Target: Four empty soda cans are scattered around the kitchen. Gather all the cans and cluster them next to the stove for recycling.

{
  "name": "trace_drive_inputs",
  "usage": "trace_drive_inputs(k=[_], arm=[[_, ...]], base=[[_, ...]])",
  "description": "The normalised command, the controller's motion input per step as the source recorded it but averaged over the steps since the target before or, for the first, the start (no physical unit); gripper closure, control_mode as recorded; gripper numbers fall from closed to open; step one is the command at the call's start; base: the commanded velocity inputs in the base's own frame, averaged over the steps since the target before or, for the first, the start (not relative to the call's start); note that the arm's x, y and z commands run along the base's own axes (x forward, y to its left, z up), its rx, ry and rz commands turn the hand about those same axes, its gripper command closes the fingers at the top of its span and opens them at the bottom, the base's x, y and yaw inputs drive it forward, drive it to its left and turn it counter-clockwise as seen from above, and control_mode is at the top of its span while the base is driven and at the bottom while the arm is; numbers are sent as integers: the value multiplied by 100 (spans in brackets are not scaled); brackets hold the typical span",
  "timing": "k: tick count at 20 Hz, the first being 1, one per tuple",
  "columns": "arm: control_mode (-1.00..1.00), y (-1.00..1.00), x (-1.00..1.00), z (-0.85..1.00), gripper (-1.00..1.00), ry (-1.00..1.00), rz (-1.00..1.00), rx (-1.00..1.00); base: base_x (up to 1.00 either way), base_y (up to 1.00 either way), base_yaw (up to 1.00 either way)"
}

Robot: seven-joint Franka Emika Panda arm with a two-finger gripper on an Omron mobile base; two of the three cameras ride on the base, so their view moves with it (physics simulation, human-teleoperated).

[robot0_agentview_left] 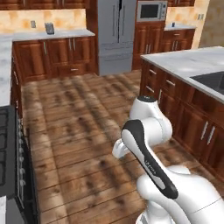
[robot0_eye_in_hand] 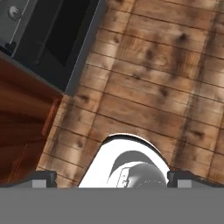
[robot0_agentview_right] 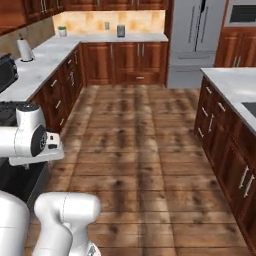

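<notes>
- The gripper [robot0_eye_in_hand: 113,180] hangs over the plank floor [robot0_eye_in_hand: 166,78], looking straight down. Its two tips stand wide apart with nothing between them, so it is parted and empty.
- The stove [robot0_agentview_left: 6,144] sits close on the robot's left. In the hand view its dark oven door [robot0_eye_in_hand: 65,39] fills the upper left corner.
- No can is near the gripper, and none stands by the stove that I can see.
- One small blue speck [robot0_agentview_left: 173,24] sits on the far counter, just right of the microwave [robot0_agentview_left: 151,11]. It may be a can, but it is too small to be sure.
- If it is a can, it lies well ahead and to the right of the gripper, across the open floor and past the island [robot0_agentview_left: 197,61]. The base would have to drive there first (the arm alone looks far short of it).
- Its pose is too small to read. If upright, its long axis is vertical and a level, side-on grasp would suit.
- The grey block [robot0_agentview_right: 120,31] on the back counter is no can, and neither is the white roll [robot0_agentview_right: 24,50].
</notes>
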Motion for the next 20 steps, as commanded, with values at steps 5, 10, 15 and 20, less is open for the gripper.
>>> trace_drive_inputs(k=[5,10,15,20], arm=[[100,0,0,0,-100,0,0,0],[100,0,0,0,-100,0,0,0],[100,0,0,0,-100,0,0,0],[100,0,0,0,-100,0,0,0]], base=[[-65,-40,-59],[-26,-82,-32],[-1,-100,-6],[-38,-100,-15]])
